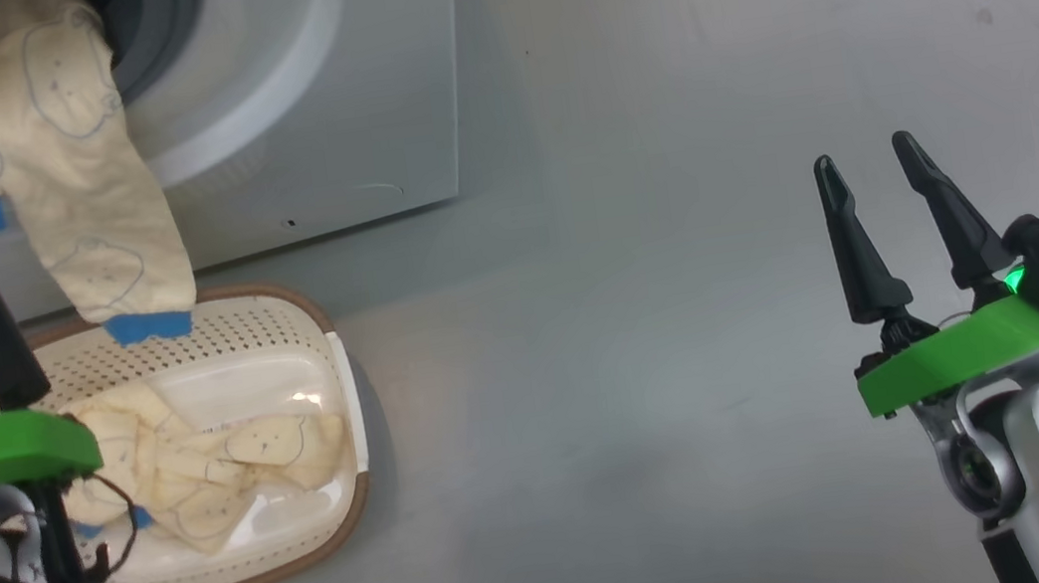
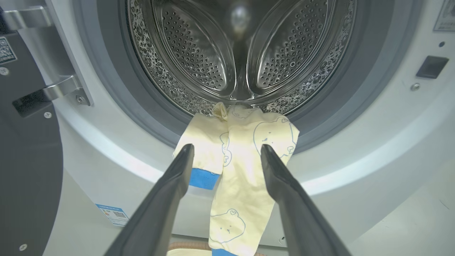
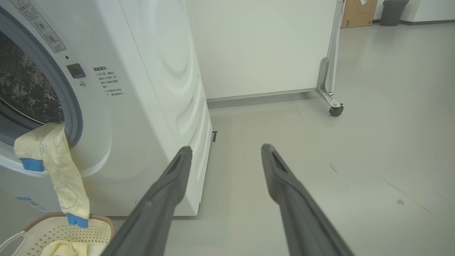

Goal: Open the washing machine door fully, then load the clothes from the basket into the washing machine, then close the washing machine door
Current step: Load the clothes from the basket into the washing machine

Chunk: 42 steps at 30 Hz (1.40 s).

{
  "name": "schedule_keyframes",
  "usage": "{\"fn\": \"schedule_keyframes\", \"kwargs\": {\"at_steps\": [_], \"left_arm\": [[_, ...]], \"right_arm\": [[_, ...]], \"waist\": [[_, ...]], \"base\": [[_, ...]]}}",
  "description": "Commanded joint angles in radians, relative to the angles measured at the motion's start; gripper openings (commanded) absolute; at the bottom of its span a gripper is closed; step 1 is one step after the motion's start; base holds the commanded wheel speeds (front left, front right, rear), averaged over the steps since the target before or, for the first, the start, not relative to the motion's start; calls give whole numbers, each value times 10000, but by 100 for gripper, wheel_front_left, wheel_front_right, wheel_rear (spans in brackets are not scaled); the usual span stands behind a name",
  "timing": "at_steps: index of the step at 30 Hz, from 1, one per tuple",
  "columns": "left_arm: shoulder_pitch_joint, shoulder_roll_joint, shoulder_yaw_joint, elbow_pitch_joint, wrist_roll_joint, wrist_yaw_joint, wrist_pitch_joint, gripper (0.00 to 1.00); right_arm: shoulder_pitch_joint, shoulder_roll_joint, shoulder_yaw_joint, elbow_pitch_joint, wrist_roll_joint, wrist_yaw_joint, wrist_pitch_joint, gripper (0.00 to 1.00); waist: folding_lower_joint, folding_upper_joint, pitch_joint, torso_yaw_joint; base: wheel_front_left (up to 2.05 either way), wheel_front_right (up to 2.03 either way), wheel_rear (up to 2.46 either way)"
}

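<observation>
A: Where are the clothes (image 1: 81, 204)?

B: In two places. One cream-yellow garment (image 2: 241, 170) with blue cuffs hangs out of the washing machine (image 1: 305, 109). Its top end lies on the lip of the steel drum (image 2: 227, 53), and it crosses the grey seal (image 2: 117, 81) and drapes down the white front. Its lowest blue cuff reaches the far rim of the basket (image 1: 264, 330). I cannot tell whether it touches the rim. A second garment (image 1: 201, 464) lies crumpled on the basket's bottom.

A: And where is the basket?

B: It is on the floor (image 1: 685, 330) at the near left, just in front of the machine.

A: What about the door (image 2: 32, 160)?

B: It is swung open to the left of the round opening, held on its metal hinge (image 2: 67, 90). The drum is in plain sight, and nothing but the garment's top end lies at its lip.

A: What is the left gripper (image 2: 226, 146) doing?

B: Its two dark fingers are spread wide with nothing between them. It is near the basket and points at the hanging garment. In the left wrist view the cloth shows between the fingertips, but they do not touch it.

A: And the right gripper (image 1: 862, 151)?

B: It is also spread wide and holds nothing. It is over bare floor at the right, well apart from the machine and the basket. Far beyond it, a white panel (image 3: 266, 46) stands on a small wheel (image 3: 336, 110).
</observation>
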<state>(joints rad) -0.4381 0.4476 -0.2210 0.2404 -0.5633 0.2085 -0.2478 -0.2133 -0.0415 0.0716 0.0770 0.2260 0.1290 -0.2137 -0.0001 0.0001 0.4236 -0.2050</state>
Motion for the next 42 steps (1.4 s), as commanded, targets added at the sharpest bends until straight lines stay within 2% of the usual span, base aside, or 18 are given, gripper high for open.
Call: {"fn": "schedule_keyframes", "kwargs": {"at_steps": [1, 11, 19, 42], "left_arm": [[148, 272, 434, -518, 96, 142, -124, 100], [1717, -279, 221, -1086, 212, 408, -135, 100], [2233, -542, 195, -1114, 311, 436, -137, 100], [2076, -739, 95, -782, 390, 143, 77, 100]], "right_arm": [[120, -87, 100, -383, -110, 17, 109, 100], [713, -87, -46, -684, -491, 17, 676, 100], [1046, -87, -19, -911, -604, 17, 980, 100], [1012, -87, 228, -1156, -586, 17, 1085, 100]], "waist": [[1, -1, -383, 272], [1, -1, -1355, 700], [1, -1, -1786, 867], [1, -1, -1576, 865]], "base": [[0, 0, 0], [0, 0, 0], [0, 0, 0], [0, 0, 0]]}}
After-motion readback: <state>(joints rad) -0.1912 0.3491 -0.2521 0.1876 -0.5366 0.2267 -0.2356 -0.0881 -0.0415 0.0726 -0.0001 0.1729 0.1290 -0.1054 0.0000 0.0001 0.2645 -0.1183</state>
